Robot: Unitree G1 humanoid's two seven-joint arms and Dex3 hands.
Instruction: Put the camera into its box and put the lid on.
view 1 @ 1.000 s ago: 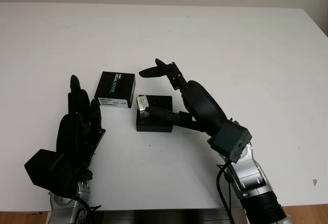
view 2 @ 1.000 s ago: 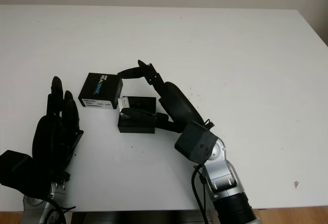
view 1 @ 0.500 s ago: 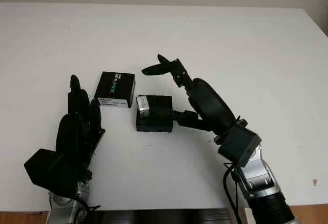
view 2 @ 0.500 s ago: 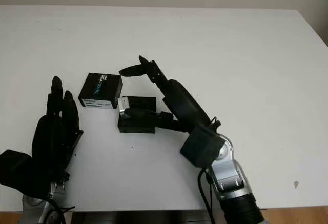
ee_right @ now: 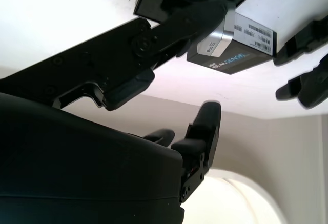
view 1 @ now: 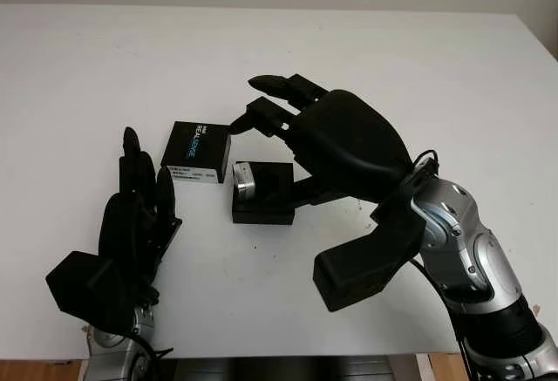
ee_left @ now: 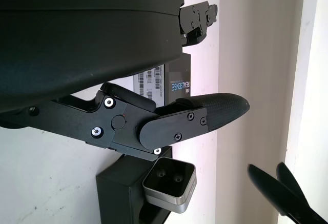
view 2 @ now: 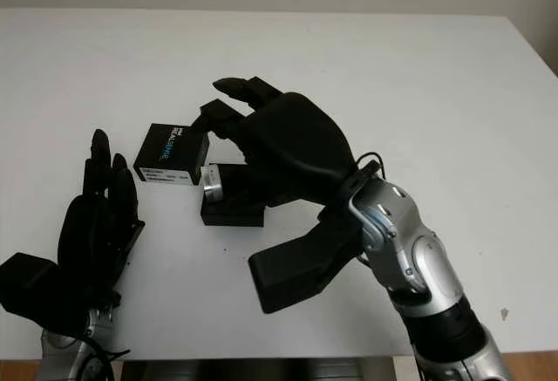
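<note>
White table, camera on edge of box, lid beside it

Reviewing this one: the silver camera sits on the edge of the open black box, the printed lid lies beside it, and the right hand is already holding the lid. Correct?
Not quite. The right hand holds nothing; it hangs open over the box, and the lid lies untouched on the table, as the left eye view shows. The camera is on the edge of the open box, with the lid beside it.
</note>
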